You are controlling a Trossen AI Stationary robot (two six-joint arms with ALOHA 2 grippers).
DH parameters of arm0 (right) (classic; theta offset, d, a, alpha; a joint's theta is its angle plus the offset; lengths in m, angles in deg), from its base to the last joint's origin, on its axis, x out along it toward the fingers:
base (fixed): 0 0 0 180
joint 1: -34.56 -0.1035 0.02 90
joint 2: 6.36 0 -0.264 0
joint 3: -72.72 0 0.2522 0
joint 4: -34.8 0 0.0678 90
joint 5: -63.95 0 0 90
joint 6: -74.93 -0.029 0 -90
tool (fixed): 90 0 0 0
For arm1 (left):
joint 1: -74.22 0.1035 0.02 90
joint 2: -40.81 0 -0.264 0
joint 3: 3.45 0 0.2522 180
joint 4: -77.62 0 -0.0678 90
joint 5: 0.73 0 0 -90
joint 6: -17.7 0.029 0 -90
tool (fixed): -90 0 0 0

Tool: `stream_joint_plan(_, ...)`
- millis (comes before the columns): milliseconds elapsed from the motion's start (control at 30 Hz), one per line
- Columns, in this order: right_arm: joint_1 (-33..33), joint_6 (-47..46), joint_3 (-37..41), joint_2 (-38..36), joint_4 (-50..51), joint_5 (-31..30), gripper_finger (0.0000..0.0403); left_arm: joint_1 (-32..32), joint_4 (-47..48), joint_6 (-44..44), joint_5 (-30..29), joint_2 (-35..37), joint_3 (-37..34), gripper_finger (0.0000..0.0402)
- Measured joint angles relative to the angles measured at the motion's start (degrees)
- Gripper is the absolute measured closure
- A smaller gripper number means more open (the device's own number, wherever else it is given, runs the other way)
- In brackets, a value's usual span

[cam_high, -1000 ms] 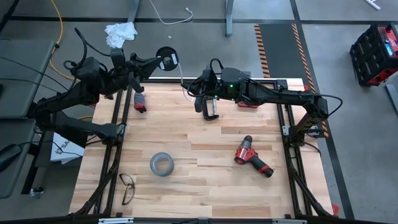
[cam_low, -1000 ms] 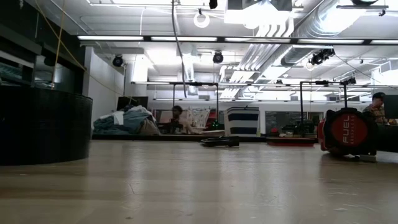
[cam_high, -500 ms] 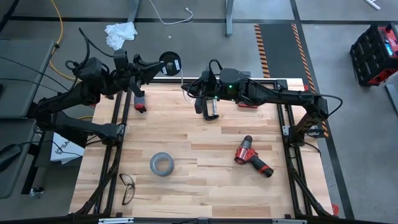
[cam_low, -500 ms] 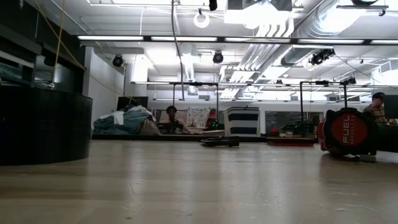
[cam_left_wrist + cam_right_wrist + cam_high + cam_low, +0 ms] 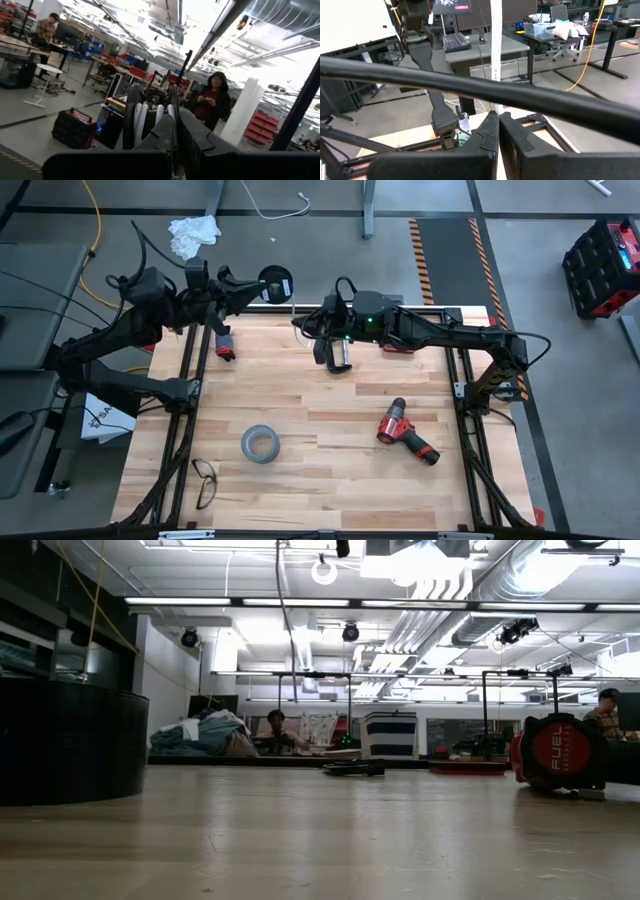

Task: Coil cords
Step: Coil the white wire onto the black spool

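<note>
Upper centre of the high view, the black disc (image 5: 275, 282), held by the closed left gripper (image 5: 262, 283), is seen shifted slightly rightward, while in the right wrist view the white cable (image 5: 495, 40) is pinched by the closed right gripper (image 5: 495, 131), suggesting winding under way.

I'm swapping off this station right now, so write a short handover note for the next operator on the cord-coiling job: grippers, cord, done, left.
Left gripper: raised past the table's far edge, shut on the black disc, which it holds on edge with white cable wound around it.
Right gripper: over the table's far edge, shut on the white cable, which runs taut from its fingers toward the disc.
Done: some turns are on the disc, seen in the left wrist view.
Left: wind on the stretch between the grippers, then probably set the disc down.
Grey tape roll, drill and glasses lie untouched.
</note>
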Motion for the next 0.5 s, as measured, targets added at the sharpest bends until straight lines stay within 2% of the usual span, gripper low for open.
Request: stream_joint_plan(500, 0.0, 0.0, 0.0, 0.0, 2.8, 0.1, 0.0403, 3.0, 1.7, -0.5, 2.8, -1.2, -0.4, 0.0398)
